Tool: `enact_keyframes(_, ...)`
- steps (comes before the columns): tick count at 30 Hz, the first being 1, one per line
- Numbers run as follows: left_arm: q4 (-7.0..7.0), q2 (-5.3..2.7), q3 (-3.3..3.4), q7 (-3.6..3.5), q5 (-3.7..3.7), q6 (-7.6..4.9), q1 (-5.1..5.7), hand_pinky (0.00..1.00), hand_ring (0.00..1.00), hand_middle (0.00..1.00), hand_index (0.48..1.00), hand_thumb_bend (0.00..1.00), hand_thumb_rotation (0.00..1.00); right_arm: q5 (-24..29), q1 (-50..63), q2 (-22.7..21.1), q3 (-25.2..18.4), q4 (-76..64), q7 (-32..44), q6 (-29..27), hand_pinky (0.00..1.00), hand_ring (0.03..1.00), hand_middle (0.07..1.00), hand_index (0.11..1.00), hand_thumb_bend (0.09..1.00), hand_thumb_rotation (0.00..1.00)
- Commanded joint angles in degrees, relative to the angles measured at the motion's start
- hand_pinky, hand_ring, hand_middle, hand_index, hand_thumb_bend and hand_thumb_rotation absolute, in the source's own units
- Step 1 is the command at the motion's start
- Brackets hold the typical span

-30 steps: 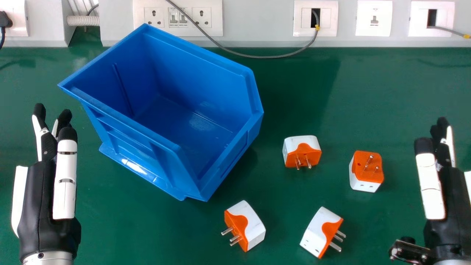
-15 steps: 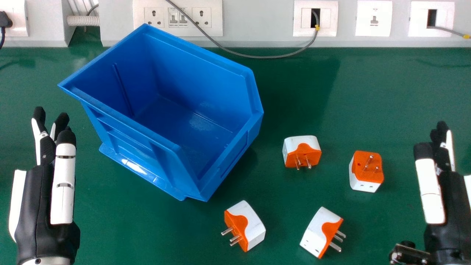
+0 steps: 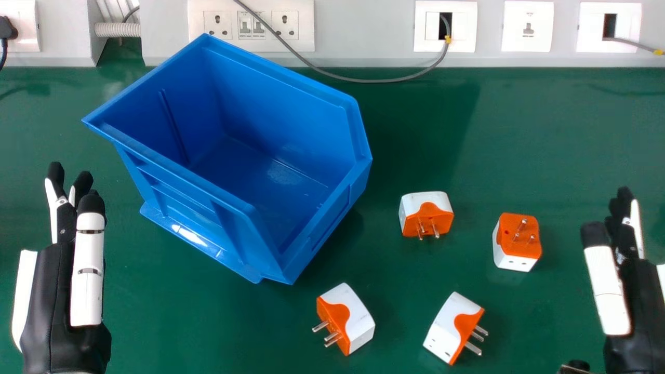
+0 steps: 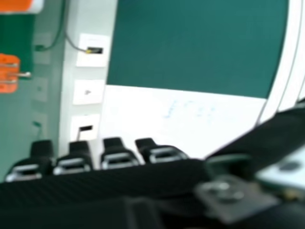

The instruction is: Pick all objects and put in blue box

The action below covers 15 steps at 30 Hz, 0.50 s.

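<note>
Head view: right hand (image 3: 638, 306) lower.

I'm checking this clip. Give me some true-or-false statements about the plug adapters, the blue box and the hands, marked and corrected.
1. Four plug adapters lie on the green table, outside the blue box. True.
2. The left hand and right hand have straight fingers. True.
3. One hand is gripping an adapter. False: neither holds anything.
4. The adapters have no prongs. False: metal prongs show on all four.
5. The box is upside down. False: its opening faces up.
6. A grey cable hangs beyond the box. True.
</note>
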Motion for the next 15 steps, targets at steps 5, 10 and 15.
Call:
enact_keyframes(5,-1.66,0.33,0.64,-1.01,-1.52,-1.01,0.66,1.0,1.0,1.0,1.0,0.27,1.0,-3.2,-2.4,-5.5,-0.3,3.2,0.7,-1.8,1.0,1.0,1.0,1.0,0.721,0.84)
enact_keyframes(10,-2.24,0.79,0.9,-1.22,-1.32,-0.44,0.76,1.0,1.0,1.0,1.0,0.25,1.0,-4.1,-6.2,-11.6,-0.4,9.4,2.4,-5.1,1.0,1.0,1.0,1.0,0.741,0.68)
enact_keyframes(15,-2.45,0.9,0.96,-1.08,-1.23,-0.02,0.47,1.0,1.0,1.0,1.0,0.28,0.98,-5.7,-11.5,-18.0,0.2,16.5,4.7,-8.3,0.95,1.0,1.0,1.0,0.762,0.57)
